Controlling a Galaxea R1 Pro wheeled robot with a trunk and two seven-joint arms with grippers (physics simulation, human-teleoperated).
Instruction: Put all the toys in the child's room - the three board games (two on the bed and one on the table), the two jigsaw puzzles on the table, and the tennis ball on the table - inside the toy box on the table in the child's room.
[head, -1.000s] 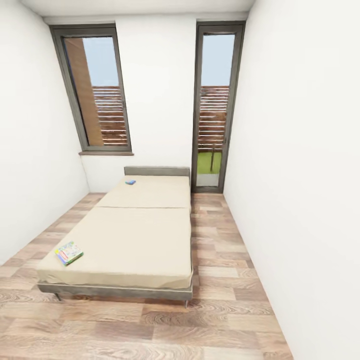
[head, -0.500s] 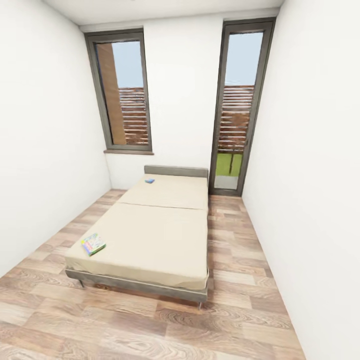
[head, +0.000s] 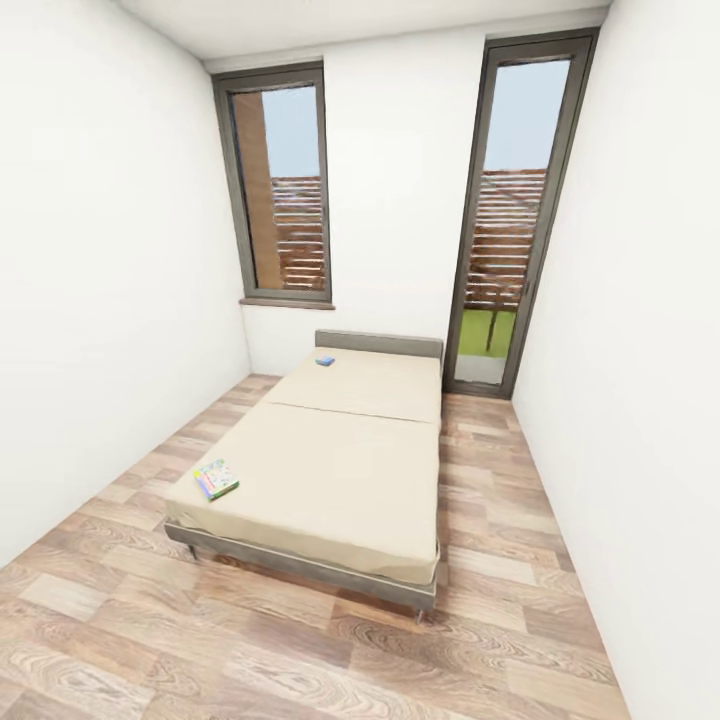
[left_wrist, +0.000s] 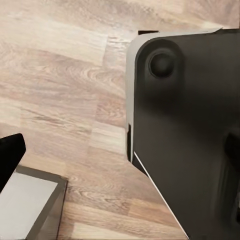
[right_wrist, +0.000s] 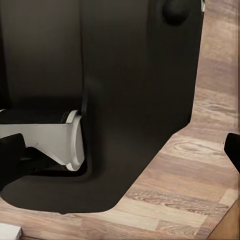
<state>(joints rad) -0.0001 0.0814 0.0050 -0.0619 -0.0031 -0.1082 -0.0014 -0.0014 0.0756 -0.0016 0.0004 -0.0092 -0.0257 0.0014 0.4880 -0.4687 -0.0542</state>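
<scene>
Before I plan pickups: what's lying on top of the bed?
Two board games lie on the bed: a colourful game box near the foot corner, a small blue one by the headboard. Under the bed is hidden.

The bed (head: 330, 470) stands lengthwise in the middle of the narrow room, its headboard (head: 378, 343) against the far wall. Bare floor (head: 250, 650) lies wide open in front of its foot. A floor strip runs along each side, between bed and side walls. On the mattress, only a colourful box (head: 216, 479) near the foot corner and a small blue box (head: 324, 361) near the headboard interrupt the flat top.
</scene>
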